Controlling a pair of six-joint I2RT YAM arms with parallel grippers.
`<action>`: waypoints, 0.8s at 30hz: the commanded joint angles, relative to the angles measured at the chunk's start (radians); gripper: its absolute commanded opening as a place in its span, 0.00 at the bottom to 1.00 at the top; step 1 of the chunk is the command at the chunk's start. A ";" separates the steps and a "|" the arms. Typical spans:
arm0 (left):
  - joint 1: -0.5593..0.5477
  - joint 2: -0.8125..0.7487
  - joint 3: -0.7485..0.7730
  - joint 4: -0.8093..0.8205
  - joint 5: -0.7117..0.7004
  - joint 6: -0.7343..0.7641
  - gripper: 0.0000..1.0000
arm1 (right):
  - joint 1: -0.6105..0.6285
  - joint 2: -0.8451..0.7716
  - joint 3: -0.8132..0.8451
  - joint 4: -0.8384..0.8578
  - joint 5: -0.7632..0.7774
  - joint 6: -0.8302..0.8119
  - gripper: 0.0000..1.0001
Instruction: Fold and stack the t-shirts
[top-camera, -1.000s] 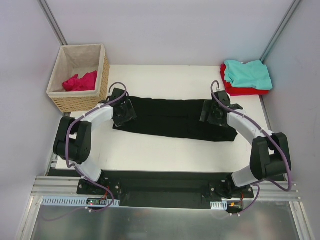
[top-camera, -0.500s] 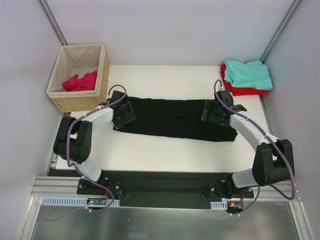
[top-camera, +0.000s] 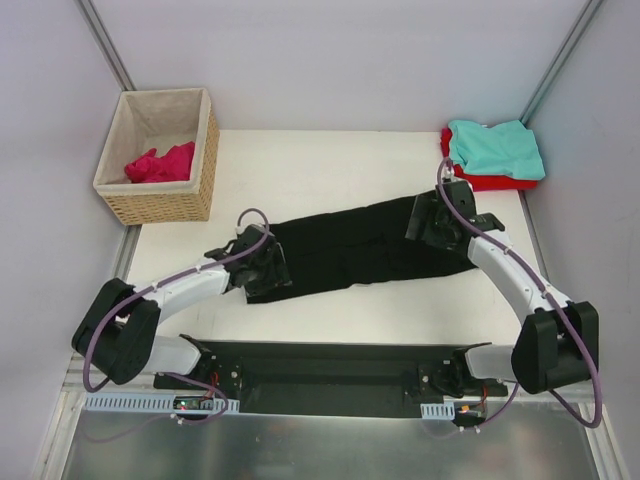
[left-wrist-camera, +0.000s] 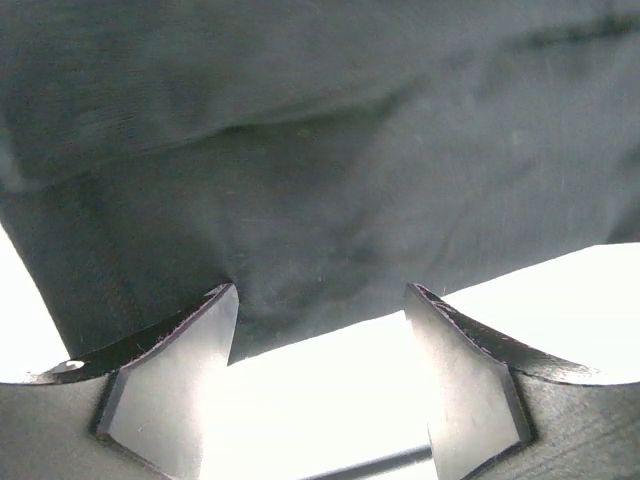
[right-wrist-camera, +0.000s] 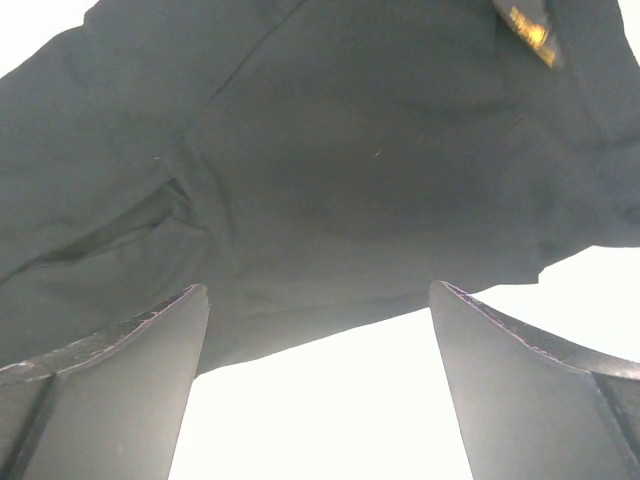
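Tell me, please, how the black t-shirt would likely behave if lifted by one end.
Likely floppy: the black t-shirt lies flat with soft creases, so it would probably drape and unfold. Pushed along the table, it would probably slide, not bunch.

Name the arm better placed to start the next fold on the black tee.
Probably left: the left hand is open at the black tee's left end, and swinging that end rightward moves it toward the teal-on-red stack.
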 joint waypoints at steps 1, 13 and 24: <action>-0.132 -0.011 -0.062 -0.059 -0.006 -0.133 0.68 | 0.001 -0.051 -0.020 -0.015 -0.006 0.023 0.96; -0.358 -0.011 -0.064 -0.067 -0.062 -0.252 0.68 | 0.001 -0.035 -0.006 -0.022 0.022 0.010 0.96; -0.404 -0.304 0.048 -0.261 -0.163 -0.257 0.70 | -0.013 0.084 0.092 0.022 0.046 0.009 0.96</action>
